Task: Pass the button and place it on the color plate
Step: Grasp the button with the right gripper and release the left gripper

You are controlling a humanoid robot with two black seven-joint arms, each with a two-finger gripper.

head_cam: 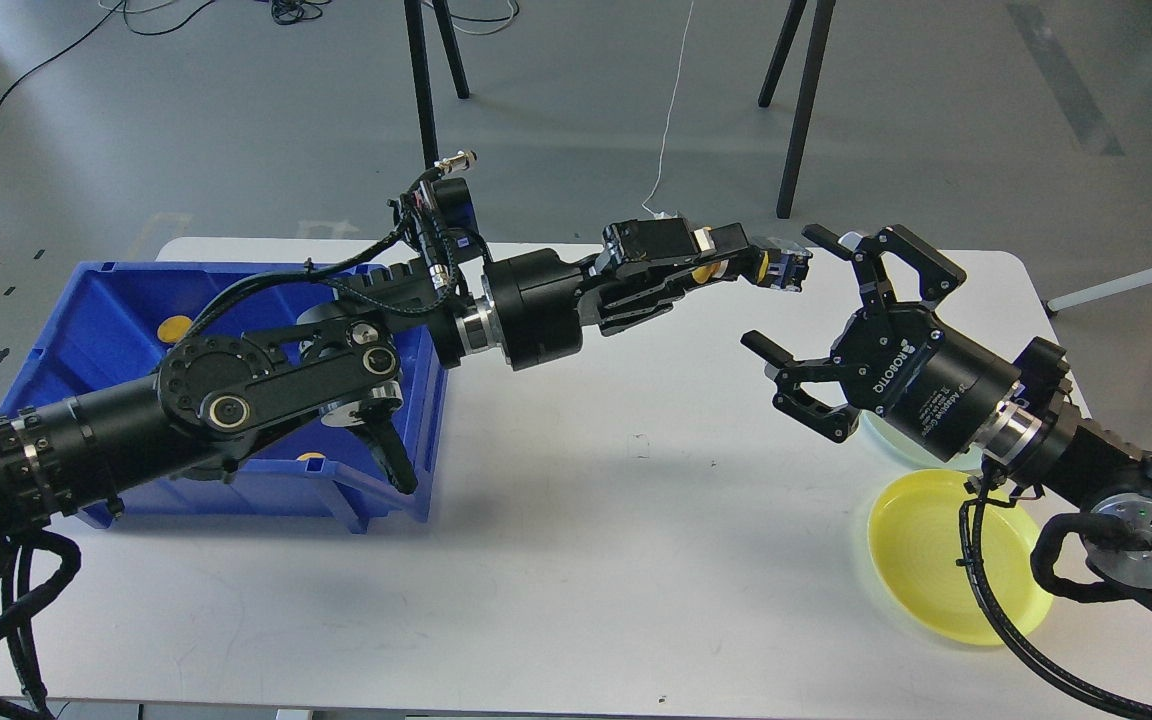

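Observation:
My left gripper (758,268) reaches over the middle of the white table (576,560) at its far side and is shut on a yellow button (704,272), which shows only partly between the fingers. My right gripper (784,290) is open, its jaws spread wide, facing the left gripper's tip a short gap to the left. A yellow plate (926,570) lies on the table at the front right, below my right arm. A pale plate (886,440) lies just behind it, mostly hidden by my right gripper.
A blue bin (86,320) stands on the table's left side under my left arm, with yellow buttons (176,325) in it. Black stand legs (801,110) rise from the floor behind the table.

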